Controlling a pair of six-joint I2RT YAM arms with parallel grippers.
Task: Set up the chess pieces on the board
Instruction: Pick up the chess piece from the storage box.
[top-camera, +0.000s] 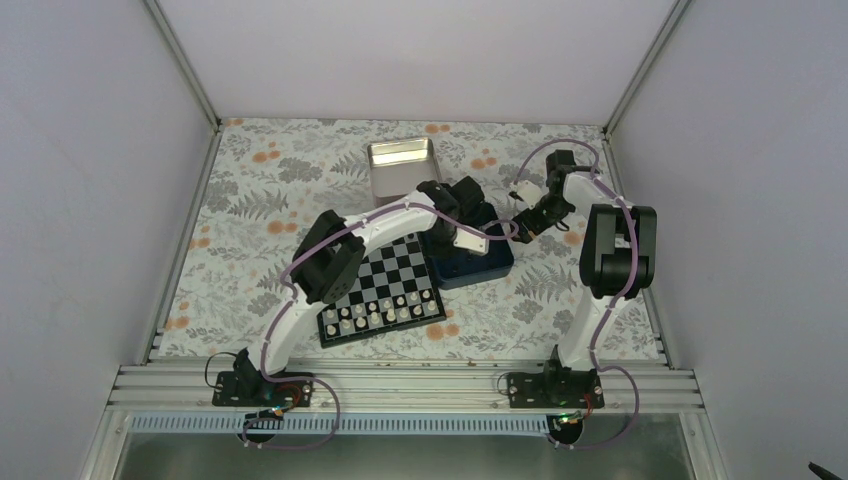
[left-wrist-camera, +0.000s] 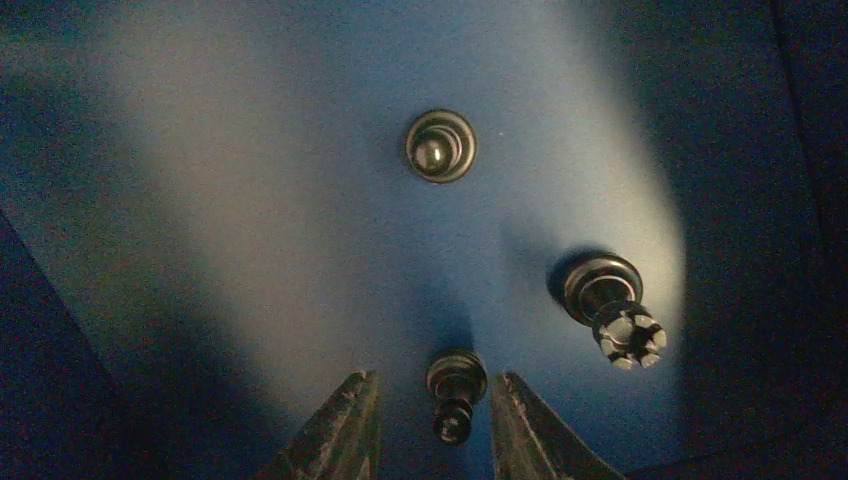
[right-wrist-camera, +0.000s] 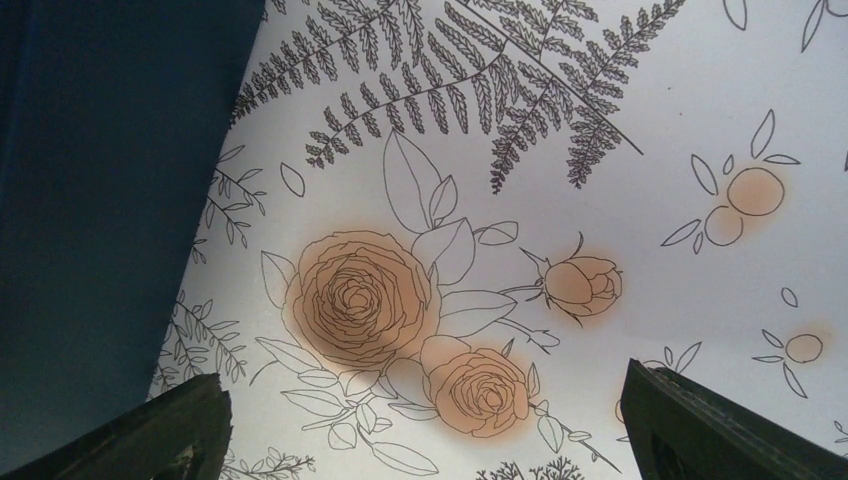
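Note:
My left gripper (left-wrist-camera: 432, 378) reaches down into the navy blue box (left-wrist-camera: 250, 200), its jaws narrowed but open. Between the fingers (left-wrist-camera: 345, 420) stands a small black chess piece (left-wrist-camera: 456, 392), with a gap showing on each side of its head. Two more black pieces stand on the box floor: a round-topped one (left-wrist-camera: 440, 146) farther in and a crown-topped one (left-wrist-camera: 610, 305) to the right. The board (top-camera: 395, 270) lies left of the box (top-camera: 495, 262), with cream chessmen (top-camera: 385, 312) on its near rows. My right gripper (right-wrist-camera: 425, 380) hangs wide open and empty over the flowered cloth.
A shiny metal tin (top-camera: 402, 165) stands behind the board. The left arm's elbow (top-camera: 330, 262) covers the board's left part. The blue box wall (right-wrist-camera: 100, 200) is close on the right gripper's left. Grey walls enclose the flowered table (top-camera: 260, 200).

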